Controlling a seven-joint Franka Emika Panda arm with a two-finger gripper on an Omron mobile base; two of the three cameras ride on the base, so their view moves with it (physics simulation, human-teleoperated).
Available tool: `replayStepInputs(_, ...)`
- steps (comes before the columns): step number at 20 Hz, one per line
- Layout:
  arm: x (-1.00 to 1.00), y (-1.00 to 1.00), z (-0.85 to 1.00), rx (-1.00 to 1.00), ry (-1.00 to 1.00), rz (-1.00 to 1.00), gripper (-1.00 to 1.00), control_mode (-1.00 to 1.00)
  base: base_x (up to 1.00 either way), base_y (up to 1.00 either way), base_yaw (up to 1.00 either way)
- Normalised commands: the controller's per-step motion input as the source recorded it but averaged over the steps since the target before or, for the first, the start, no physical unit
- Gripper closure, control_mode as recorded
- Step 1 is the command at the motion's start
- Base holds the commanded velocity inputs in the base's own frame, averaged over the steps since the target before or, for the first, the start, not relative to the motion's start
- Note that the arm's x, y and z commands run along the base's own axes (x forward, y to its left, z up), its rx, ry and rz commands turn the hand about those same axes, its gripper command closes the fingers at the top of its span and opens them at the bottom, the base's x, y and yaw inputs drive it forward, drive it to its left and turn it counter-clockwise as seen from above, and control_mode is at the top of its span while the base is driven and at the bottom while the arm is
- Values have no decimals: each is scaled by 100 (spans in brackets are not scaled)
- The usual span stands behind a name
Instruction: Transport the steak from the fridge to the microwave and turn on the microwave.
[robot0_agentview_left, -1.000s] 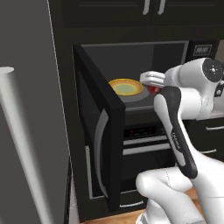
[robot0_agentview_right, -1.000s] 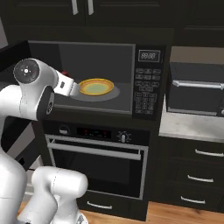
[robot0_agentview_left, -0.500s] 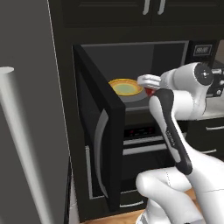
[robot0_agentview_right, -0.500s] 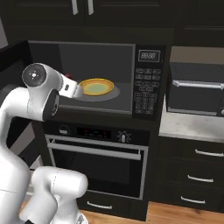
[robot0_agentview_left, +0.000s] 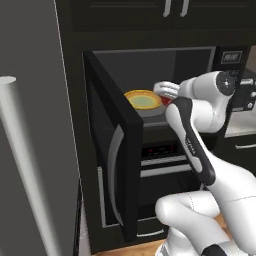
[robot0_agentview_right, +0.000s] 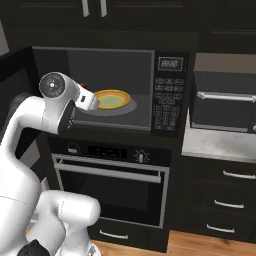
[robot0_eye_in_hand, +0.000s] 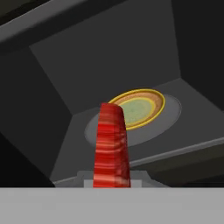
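Left base view: the gripper (robot0_agentview_left: 165, 95) is reaching into the open microwave (robot0_agentview_left: 150, 60), carrying the steak (robot0_agentview_left: 166, 101) beside the yellow plate (robot0_agentview_left: 142, 99).

Right base view: the gripper (robot0_agentview_right: 92, 100) is hanging at the cavity's left.

Hand view: the fingers are clamping the steak (robot0_eye_in_hand: 113, 146) edge-on, short of the plate (robot0_eye_in_hand: 140, 107).

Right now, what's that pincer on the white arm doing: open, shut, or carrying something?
Pincer: shut on the steak, held at the open microwave, short of the yellow plate.
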Motion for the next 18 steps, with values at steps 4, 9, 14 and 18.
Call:
replayStepInputs(4,43,0,-2,5,1,0,100,-100,0,0,0)
replayStepInputs(9,32,9,-8,0,2,0,100,-100,0,0,0)
replayStepInputs(14,25,6,-20,0,0,-3,100,-100,0,0,0)
replayStepInputs(18,25,0,-18,0,0,-4,100,-100,0,0,0)
